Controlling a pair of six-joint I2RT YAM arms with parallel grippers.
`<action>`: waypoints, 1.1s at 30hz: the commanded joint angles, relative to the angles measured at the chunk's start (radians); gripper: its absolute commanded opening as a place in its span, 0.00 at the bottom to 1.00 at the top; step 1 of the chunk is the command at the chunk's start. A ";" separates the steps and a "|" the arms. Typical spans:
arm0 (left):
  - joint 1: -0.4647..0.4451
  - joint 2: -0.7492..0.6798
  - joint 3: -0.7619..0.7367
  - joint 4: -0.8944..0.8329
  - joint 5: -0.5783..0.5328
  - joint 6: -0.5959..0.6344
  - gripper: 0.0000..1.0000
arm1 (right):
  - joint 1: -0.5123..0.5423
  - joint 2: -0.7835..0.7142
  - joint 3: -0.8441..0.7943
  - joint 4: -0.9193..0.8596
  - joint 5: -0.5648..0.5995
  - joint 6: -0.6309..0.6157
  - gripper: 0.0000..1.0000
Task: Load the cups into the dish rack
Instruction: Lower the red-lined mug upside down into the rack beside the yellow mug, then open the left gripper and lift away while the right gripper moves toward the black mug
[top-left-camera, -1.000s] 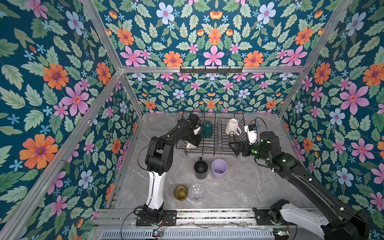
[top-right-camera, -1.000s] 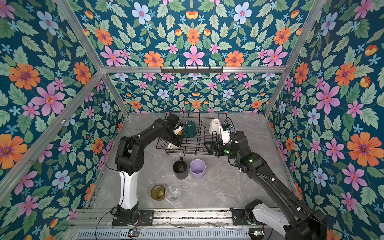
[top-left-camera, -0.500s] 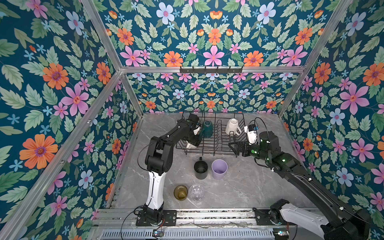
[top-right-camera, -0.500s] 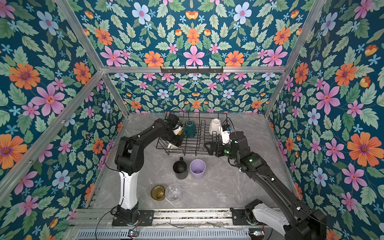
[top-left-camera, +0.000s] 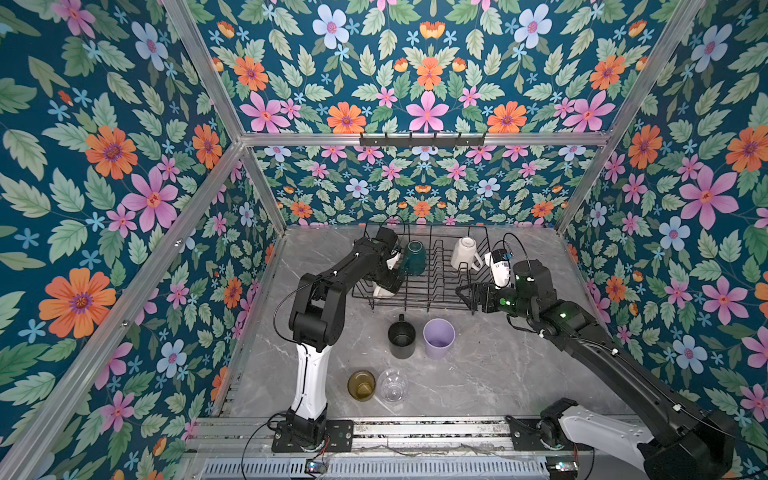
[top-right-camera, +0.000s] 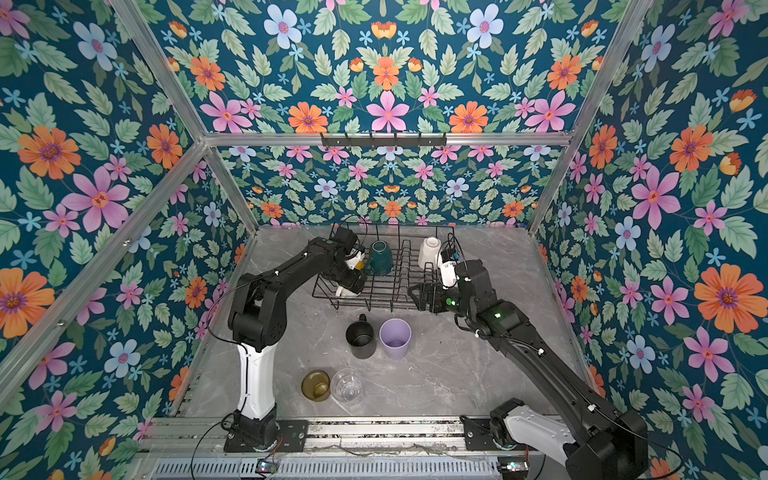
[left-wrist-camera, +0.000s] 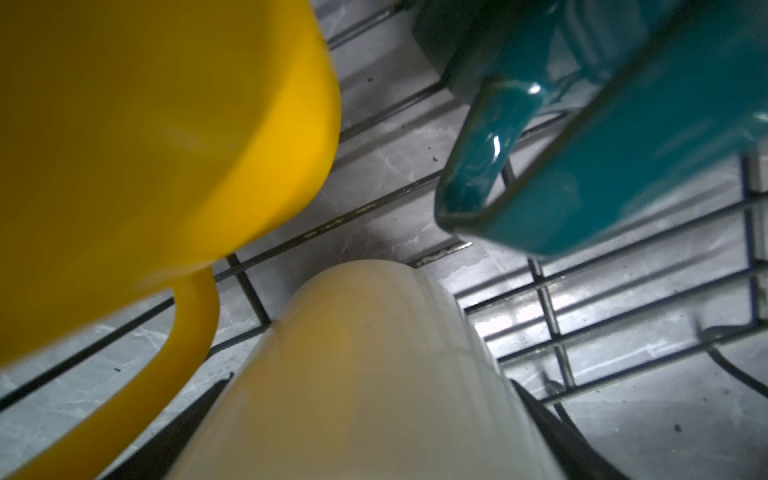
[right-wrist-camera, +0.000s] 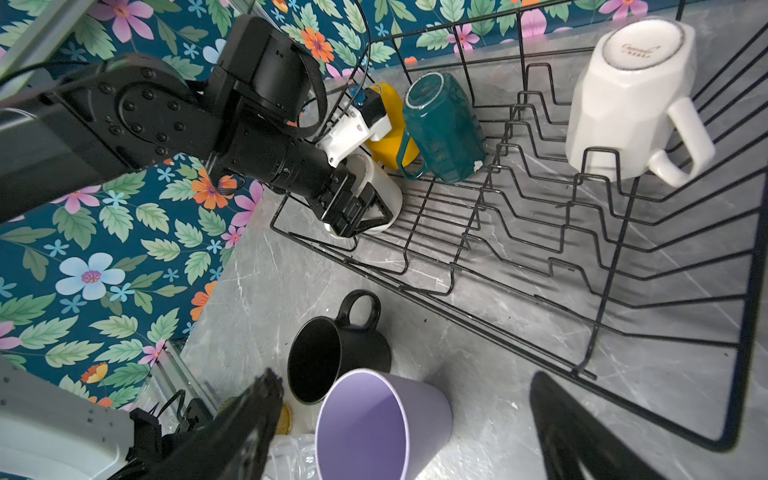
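Flowered teal wallpaper (top-left-camera: 124, 124), grey marbled tabletop (top-left-camera: 498, 365), black wire rack (top-left-camera: 432, 266), and a yellow mug (right-wrist-camera: 390, 141), teal mug (right-wrist-camera: 444, 129), white mug (right-wrist-camera: 623, 104), black mug (right-wrist-camera: 332, 357), lilac tumbler (right-wrist-camera: 415, 411).

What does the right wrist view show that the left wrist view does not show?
Only the right wrist view shows the white mug, the black mug and the lilac tumbler. Only the left wrist view shows the handle of the yellow mug. Both views show the yellow mug, the teal mug, the cream mug and the wires of the dish rack.
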 joint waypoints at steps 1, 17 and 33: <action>0.002 -0.018 0.000 0.001 0.011 -0.009 1.00 | 0.001 0.015 0.021 -0.030 0.005 -0.024 0.91; 0.004 -0.367 -0.214 0.352 -0.076 -0.082 1.00 | 0.146 0.152 0.191 -0.215 0.126 -0.102 0.77; 0.187 -0.971 -0.834 0.988 -0.142 -0.377 1.00 | 0.392 0.404 0.419 -0.342 0.223 -0.188 0.67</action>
